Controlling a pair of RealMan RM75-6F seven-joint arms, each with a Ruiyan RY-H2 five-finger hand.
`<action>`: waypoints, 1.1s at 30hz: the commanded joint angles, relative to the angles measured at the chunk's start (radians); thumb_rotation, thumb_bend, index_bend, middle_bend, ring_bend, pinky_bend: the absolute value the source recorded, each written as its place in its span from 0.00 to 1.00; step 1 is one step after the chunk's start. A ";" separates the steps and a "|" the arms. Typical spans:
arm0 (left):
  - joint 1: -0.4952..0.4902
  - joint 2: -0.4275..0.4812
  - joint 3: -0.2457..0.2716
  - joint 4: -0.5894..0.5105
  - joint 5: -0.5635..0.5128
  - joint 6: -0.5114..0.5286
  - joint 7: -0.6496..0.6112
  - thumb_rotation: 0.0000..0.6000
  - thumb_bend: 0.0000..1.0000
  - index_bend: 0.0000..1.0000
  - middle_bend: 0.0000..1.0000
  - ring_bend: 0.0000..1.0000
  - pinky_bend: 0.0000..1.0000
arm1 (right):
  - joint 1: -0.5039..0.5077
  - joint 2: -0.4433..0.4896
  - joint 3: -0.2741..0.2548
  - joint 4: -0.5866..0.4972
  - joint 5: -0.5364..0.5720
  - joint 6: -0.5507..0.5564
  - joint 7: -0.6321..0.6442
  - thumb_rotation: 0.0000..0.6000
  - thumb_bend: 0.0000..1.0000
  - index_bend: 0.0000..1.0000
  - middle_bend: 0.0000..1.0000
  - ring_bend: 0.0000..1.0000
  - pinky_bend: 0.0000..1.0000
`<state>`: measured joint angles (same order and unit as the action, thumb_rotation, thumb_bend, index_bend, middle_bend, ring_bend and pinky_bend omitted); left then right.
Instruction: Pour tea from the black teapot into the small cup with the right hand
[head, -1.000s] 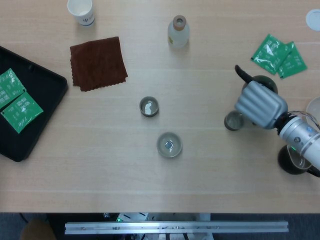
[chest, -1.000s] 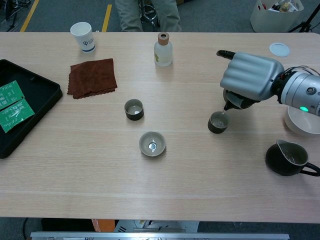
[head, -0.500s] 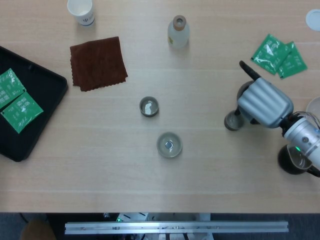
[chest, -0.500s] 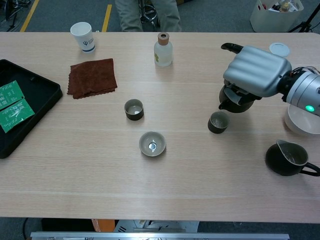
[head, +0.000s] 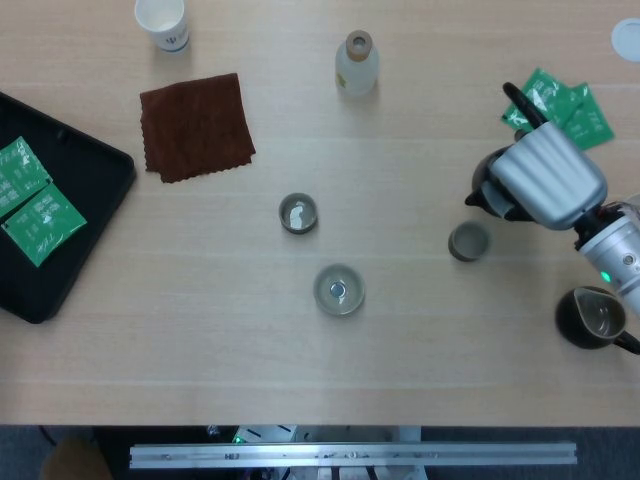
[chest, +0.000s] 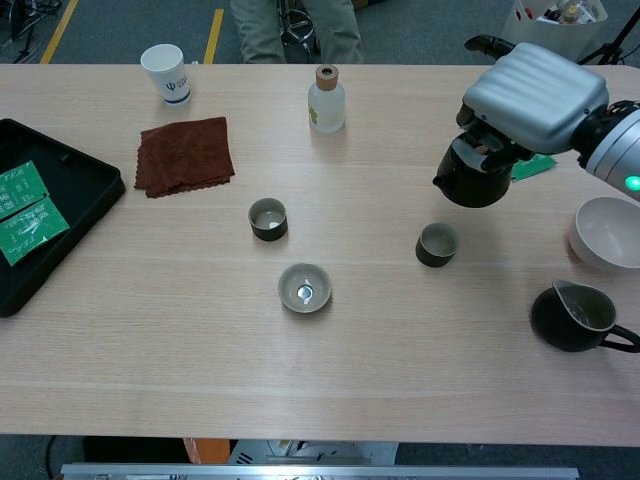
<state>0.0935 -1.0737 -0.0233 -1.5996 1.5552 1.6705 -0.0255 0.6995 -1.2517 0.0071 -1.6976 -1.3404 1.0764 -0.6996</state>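
A: Where is the black teapot (chest: 474, 178)?
B: The right robot hand (chest: 535, 95) grips it from above, lifted off the surface (chest: 330, 370), its spout toward the small cup (chest: 436, 244).
A: And the cup?
B: It stands on the surface just beside, below the spout.

On my desk (chest: 330, 360) I see three small cups (chest: 437, 244), a black tray (chest: 60, 225), brown cloth (chest: 185, 155), paper cup (chest: 166, 73), bottle (chest: 326, 100), white bowl (chest: 606, 232), dark pitcher (chest: 575, 317) and green packets (head: 570, 112).
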 joint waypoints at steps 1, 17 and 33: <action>0.000 0.001 0.000 -0.002 0.000 -0.001 0.000 1.00 0.29 0.25 0.25 0.17 0.08 | 0.004 -0.020 0.018 0.015 0.024 -0.018 0.021 0.51 0.49 0.77 0.81 0.67 0.08; 0.000 0.001 0.003 0.007 -0.005 -0.004 -0.012 1.00 0.29 0.25 0.25 0.17 0.08 | 0.070 -0.188 0.137 0.165 0.225 -0.146 0.160 0.51 0.48 0.72 0.76 0.63 0.07; 0.003 0.002 0.006 0.018 -0.020 -0.013 -0.024 1.00 0.29 0.25 0.25 0.17 0.08 | 0.128 -0.334 0.176 0.355 0.343 -0.206 0.200 0.51 0.48 0.69 0.73 0.60 0.07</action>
<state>0.0962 -1.0722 -0.0180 -1.5817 1.5358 1.6577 -0.0489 0.8241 -1.5810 0.1834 -1.3472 -1.0019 0.8725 -0.4975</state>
